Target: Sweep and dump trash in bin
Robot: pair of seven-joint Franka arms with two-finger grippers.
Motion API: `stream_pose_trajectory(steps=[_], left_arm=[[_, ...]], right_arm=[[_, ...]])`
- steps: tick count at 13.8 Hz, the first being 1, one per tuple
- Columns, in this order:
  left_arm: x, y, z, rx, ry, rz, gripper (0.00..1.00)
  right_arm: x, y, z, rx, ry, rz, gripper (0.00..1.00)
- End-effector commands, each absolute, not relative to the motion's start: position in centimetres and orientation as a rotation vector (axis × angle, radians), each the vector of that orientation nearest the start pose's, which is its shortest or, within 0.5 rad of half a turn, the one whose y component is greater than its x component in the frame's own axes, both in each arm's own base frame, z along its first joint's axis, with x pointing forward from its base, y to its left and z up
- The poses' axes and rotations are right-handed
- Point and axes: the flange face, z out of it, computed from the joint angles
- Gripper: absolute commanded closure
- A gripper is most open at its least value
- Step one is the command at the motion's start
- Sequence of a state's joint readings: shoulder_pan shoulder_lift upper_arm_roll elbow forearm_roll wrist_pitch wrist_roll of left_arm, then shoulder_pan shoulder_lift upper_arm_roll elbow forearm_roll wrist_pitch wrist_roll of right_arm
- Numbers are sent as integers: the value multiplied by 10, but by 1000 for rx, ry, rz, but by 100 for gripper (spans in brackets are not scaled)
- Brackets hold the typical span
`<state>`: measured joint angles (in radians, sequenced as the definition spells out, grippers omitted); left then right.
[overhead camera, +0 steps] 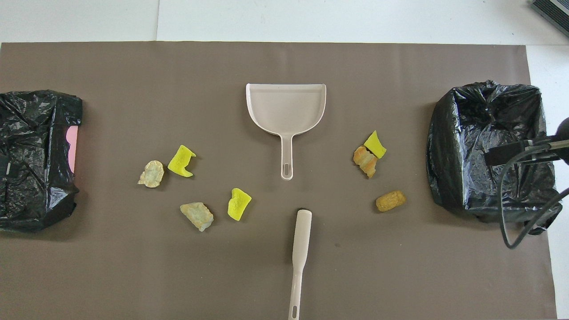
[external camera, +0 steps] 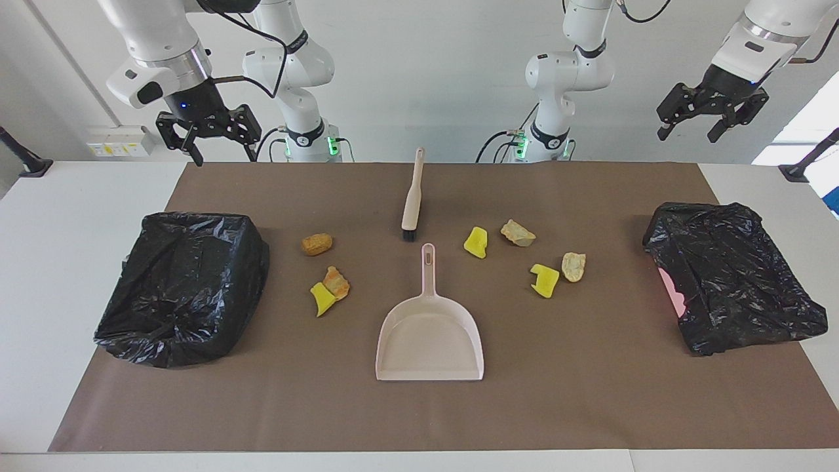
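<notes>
Both arms wait raised above the two ends of the surface (external camera: 78,262), wrists bent so that the tools point down toward it. The right tool (external camera: 207,139) hangs over the bin at the right arm's end, fingers spread and grasping nothing. The left tool (external camera: 711,118) hangs straight down, higher and out past the mat at the left arm's end, likewise released and empty. The overhead view shows only a dark part of the right arm with its cables, over the bin at that end. On the mat, the brush (external camera: 412,200) lies midway between the arms, handle toward the robots, bristles pointing at the dustpan (external camera: 429,334). The dustpan lies just beyond it, farther from the robots, handle tip close to the bristles but apart, open mouth facing away. The trash (external camera: 476,242) lies in two loose groups beside the dustpan handle: four pieces toward the left arm's end, two yellow and two tan, and three toward the right arm's end, a brown lump alone and a yellow chunk touching an orange-brown piece. A bin lined with a black bag (external camera: 187,285) stands at the right arm's end of the mat; a second black-bagged bin (external camera: 734,275), with pink showing through a gap, stands at the left arm's end.
</notes>
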<state>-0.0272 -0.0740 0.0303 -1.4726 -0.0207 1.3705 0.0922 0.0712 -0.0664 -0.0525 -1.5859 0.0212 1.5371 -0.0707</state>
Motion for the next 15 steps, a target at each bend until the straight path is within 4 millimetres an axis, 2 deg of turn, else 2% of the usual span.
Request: stream_pose_trajectory(steps=[1, 15], left_arm=[[501, 3, 692, -3150, 126, 43, 0], [500, -6, 694, -3153, 139, 40, 0]], right_arm=[[529, 8, 654, -3095, -162, -53, 0], [529, 8, 654, -3095, -162, -53, 0]])
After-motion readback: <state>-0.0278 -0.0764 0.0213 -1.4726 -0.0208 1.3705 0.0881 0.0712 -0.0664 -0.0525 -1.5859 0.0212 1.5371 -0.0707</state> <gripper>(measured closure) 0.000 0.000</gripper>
